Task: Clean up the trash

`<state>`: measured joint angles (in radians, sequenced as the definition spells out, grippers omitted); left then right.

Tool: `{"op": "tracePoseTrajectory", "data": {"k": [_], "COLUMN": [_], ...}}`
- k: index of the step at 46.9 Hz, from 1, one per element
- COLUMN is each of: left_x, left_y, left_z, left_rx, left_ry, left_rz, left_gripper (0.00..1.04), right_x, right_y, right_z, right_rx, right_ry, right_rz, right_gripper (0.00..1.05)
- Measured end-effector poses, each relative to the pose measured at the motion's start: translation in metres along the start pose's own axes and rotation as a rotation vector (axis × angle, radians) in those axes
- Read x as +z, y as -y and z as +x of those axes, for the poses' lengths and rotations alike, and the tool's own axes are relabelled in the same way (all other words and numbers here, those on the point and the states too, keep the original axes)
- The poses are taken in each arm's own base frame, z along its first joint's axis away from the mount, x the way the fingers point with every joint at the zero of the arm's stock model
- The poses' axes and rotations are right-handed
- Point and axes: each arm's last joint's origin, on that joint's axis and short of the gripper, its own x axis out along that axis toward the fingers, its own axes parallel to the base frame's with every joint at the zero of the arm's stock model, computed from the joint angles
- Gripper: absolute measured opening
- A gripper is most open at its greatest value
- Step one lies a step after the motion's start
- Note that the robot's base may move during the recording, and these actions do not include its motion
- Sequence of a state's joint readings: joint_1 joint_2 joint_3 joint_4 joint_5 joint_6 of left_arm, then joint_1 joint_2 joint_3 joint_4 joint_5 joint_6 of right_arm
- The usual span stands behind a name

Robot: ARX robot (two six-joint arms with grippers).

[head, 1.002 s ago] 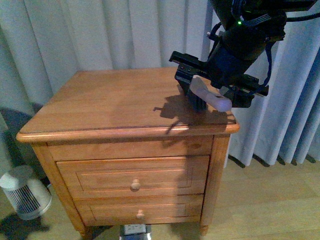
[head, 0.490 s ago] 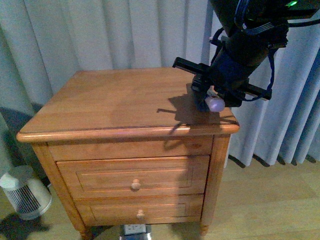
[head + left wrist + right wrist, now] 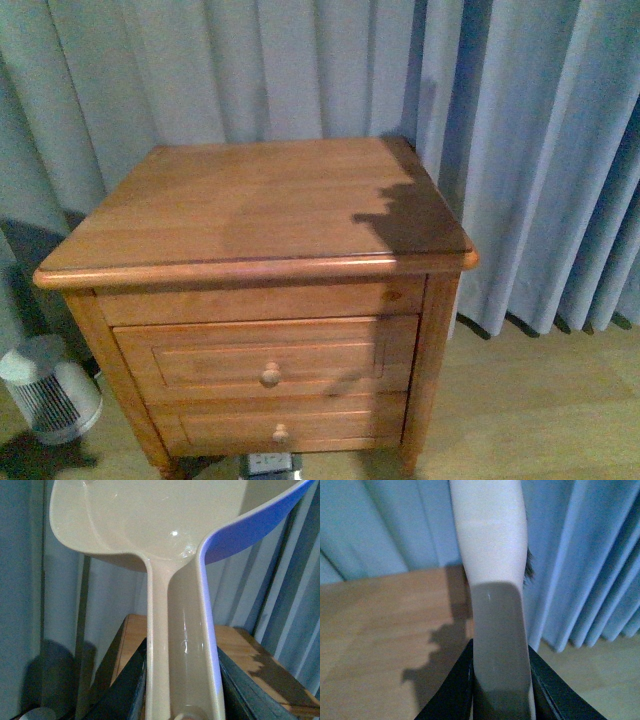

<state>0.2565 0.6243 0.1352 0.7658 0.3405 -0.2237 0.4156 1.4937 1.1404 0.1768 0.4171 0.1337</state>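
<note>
No trash wad shows in any view. In the front view neither arm is in view, only a shadow on the nightstand top [image 3: 250, 200]. In the left wrist view my left gripper [image 3: 182, 690] is shut on the handle of the pale dustpan [image 3: 150, 520], whose empty scoop is held up above the nightstand [image 3: 240, 645]. In the right wrist view my right gripper [image 3: 500, 690] is shut on the pale handle of the brush [image 3: 492, 545]. Its dark bristles peek out at the far end, above the nightstand's right edge [image 3: 390, 625].
A wooden nightstand with two drawers [image 3: 265, 350] stands before grey-blue curtains [image 3: 520, 150]. A small white fan or heater [image 3: 45, 385] sits on the floor at the lower left. Bare wood floor [image 3: 540, 410] lies to the right.
The right arm with the brush, over the nightstand's right part in the earlier frames, has left the front view. Only its shadow stays on the top.
</note>
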Motion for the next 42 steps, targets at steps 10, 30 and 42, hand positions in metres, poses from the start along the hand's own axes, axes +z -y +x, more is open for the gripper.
{"op": "tracePoseTrajectory", "data": {"k": [10, 30, 42], "left_x": [0.000, 0.000, 0.000], "left_y": [0.000, 0.000, 0.000], "left_z": [0.000, 0.000, 0.000], "left_rx": [0.000, 0.000, -0.010], "left_ry": [0.000, 0.000, -0.002], "left_rz": [0.000, -0.002, -0.002], "left_gripper": [0.28, 0.28, 0.28], "right_x": [-0.017, -0.054, -0.053], "right_y": [0.047, 0.075, 0.077], "right_z": [-0.094, -0.143, -0.144], "right_rx": [-0.125, -0.217, -0.237], "right_ry": [0.208, 0.284, 0.291], "right_rz": [-0.076, -0.118, -0.111], "right_gripper": [0.21, 0.21, 0.21]}}
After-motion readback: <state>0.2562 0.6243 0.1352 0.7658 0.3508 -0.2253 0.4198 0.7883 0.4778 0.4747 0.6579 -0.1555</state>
